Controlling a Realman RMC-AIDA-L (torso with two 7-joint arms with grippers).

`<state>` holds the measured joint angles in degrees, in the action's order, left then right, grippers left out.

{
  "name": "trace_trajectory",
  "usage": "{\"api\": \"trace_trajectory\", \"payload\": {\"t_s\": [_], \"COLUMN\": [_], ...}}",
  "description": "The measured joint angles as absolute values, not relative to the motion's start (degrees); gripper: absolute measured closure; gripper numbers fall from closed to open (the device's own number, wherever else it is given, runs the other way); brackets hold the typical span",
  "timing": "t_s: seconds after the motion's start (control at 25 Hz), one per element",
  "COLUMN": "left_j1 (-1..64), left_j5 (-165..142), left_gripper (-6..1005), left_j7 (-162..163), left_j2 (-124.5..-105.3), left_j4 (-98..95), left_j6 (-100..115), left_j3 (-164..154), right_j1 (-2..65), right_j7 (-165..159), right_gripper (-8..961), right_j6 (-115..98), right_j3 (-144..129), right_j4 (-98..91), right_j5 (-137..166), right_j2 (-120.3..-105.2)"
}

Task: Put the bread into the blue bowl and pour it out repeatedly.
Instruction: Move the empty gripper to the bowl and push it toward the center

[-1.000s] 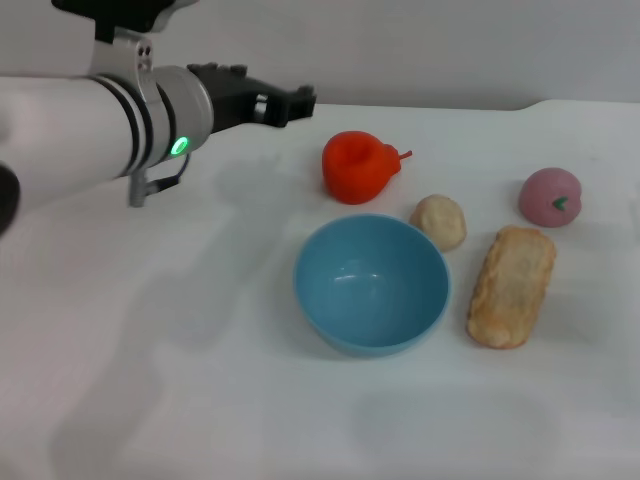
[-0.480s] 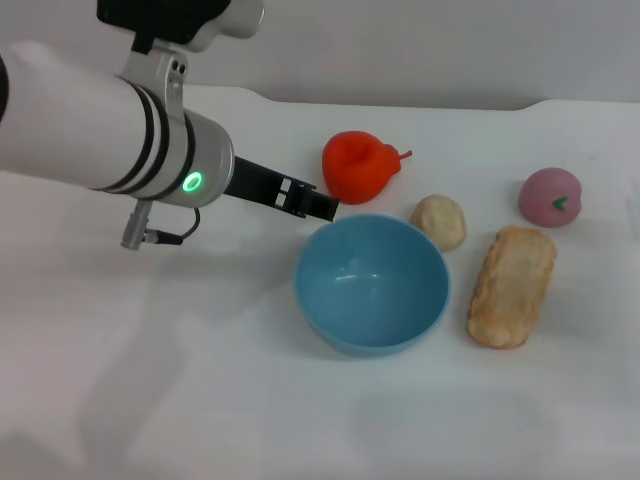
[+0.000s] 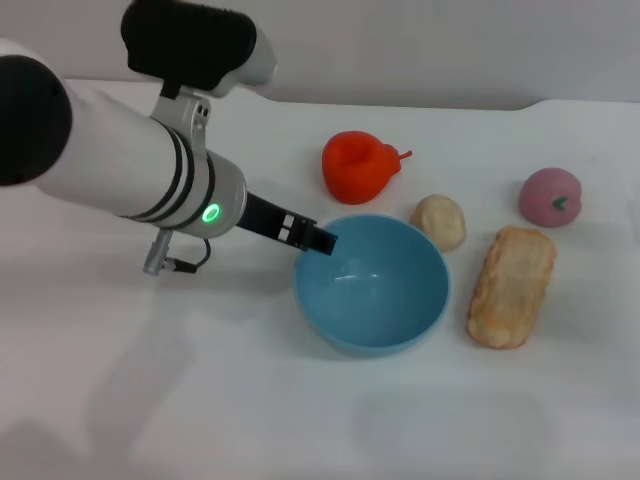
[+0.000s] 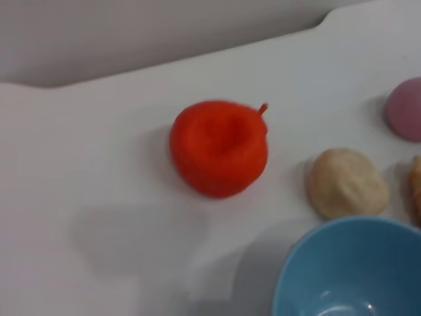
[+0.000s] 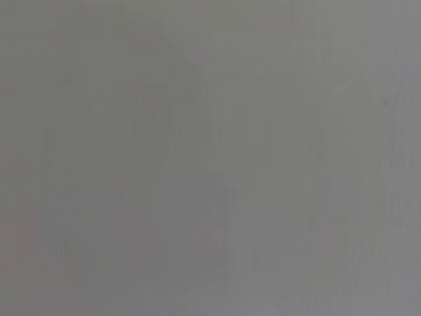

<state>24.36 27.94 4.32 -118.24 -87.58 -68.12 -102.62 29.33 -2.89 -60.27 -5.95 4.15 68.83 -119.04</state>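
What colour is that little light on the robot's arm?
Green; the light shows best in the head view.

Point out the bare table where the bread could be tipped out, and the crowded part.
Bare: the table nearer the robot than the bowl, and on its left under the left gripper. Crowded: beyond and right of the bowl, among red toy, bun, bread, pink toy.
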Motion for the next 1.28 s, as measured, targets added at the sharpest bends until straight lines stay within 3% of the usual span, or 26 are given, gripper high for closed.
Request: {"api": "trace_trajectory", "payload": {"t_s": [1.28], "left_j1": [30.2], "left_j5": [33.6], "left_gripper": [201], "left_j7": [3.8], "left_j2": [-118.31], "left_j4": [-69.3], "left_j6": [-55.4], "left_j3": [-108.7], "right_j1": [28.8], "right_j7": [-2.9], "right_gripper": [376], "right_j6": [-60.4], "right_j3": [-6.0], "right_j4": [4.2], "right_j5": [68.9], "right_j2": [-119.09]}}
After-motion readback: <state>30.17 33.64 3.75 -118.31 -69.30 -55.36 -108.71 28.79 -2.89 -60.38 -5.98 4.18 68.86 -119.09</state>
